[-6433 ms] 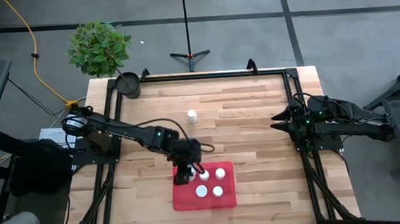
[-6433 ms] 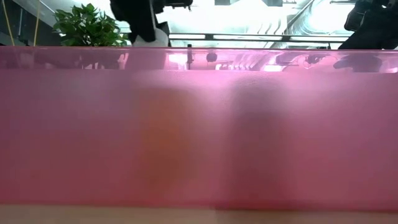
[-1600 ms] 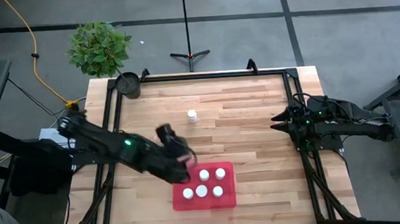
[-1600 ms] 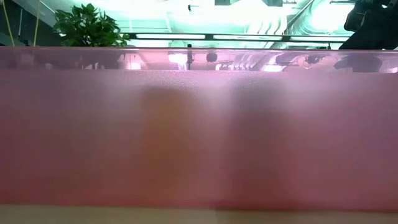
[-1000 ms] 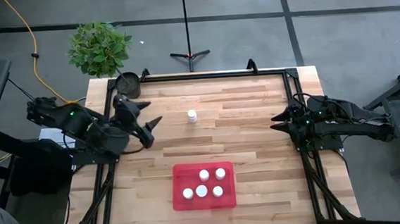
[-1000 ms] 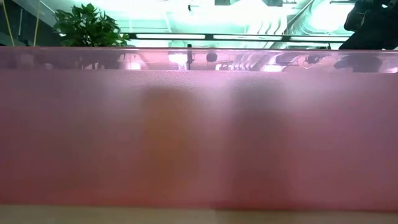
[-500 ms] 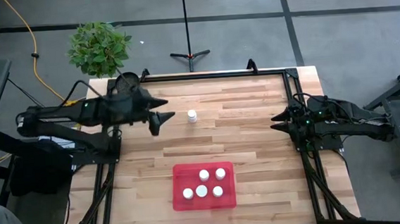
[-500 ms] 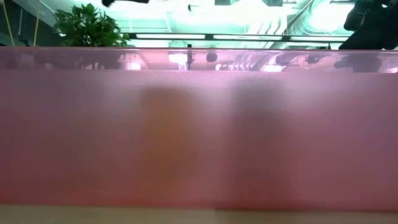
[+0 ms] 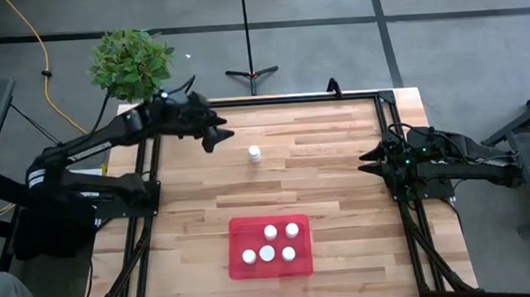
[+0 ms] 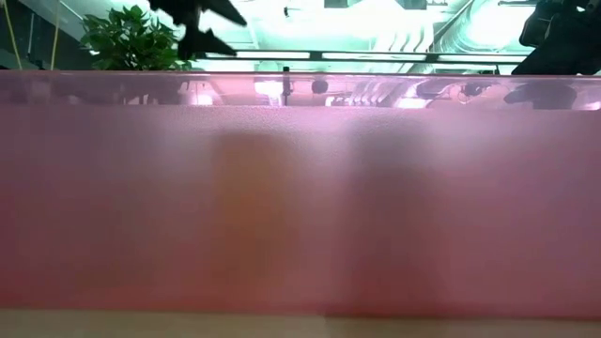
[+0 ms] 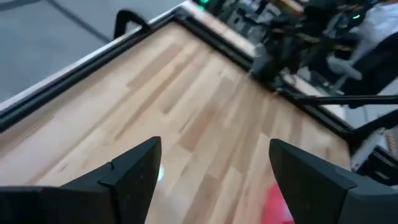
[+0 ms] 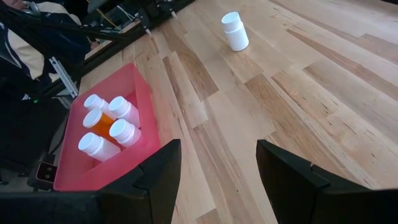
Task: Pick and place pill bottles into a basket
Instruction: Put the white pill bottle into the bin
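Note:
One white-capped pill bottle (image 9: 254,154) stands on its base on the wood table, far of centre; it also shows in the right wrist view (image 12: 235,31). Several more pill bottles (image 9: 270,244) stand in the red tray, the basket (image 9: 238,235), near the front edge; one has an orange body (image 12: 99,122). My left gripper (image 9: 218,139) is open and empty, raised over the table's far left, left of the lone bottle. My right gripper (image 9: 367,160) is open and empty at the right edge.
A leafy plant (image 9: 130,62) stands off the far left corner. A black frame (image 9: 271,99) runs along the table's edges. In the low view the tray's pink wall (image 10: 300,197) fills nearly the whole picture. Bare wood lies between the lone bottle and the tray.
My left gripper has swung from the red tray toward the far edge and a little to the left, rising, and now hangs left of the lone bottle. It has set a bottle down in the tray and is now open and empty. The other bottles and the tray have kept still.

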Controlling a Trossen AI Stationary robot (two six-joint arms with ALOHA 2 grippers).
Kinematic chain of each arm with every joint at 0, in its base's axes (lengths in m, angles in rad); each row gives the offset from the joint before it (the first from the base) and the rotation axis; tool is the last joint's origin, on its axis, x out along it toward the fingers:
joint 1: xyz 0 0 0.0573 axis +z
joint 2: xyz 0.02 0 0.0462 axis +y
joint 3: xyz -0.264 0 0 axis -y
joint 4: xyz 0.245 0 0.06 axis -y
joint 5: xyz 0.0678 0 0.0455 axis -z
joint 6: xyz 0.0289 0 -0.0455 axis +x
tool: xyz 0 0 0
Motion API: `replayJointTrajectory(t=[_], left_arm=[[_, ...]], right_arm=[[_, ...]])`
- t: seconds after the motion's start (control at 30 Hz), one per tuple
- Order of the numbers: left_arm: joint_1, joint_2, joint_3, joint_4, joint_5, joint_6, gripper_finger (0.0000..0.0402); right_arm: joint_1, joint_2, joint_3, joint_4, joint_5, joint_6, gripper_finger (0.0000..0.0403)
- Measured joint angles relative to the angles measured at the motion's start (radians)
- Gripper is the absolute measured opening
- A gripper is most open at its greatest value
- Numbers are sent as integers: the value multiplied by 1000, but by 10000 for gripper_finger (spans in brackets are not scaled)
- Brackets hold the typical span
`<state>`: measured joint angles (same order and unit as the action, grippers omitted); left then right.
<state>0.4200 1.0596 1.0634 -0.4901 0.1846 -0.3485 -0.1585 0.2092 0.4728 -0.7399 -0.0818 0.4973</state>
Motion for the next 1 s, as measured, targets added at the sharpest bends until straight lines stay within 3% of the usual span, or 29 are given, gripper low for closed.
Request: replayJointTrajectory(t=[0.27, 0.63, 1.0], left_arm=[[116, 123, 0, -40, 141, 33, 330], [117, 228, 0, -32, -10, 143, 330], [116, 248, 2, -4, 40, 465, 330]], right_arm=[[0, 0, 0, 0, 0, 0, 199], [0, 0, 0, 0, 6, 0, 199], [0, 0, 0, 0, 20, 0, 199]])
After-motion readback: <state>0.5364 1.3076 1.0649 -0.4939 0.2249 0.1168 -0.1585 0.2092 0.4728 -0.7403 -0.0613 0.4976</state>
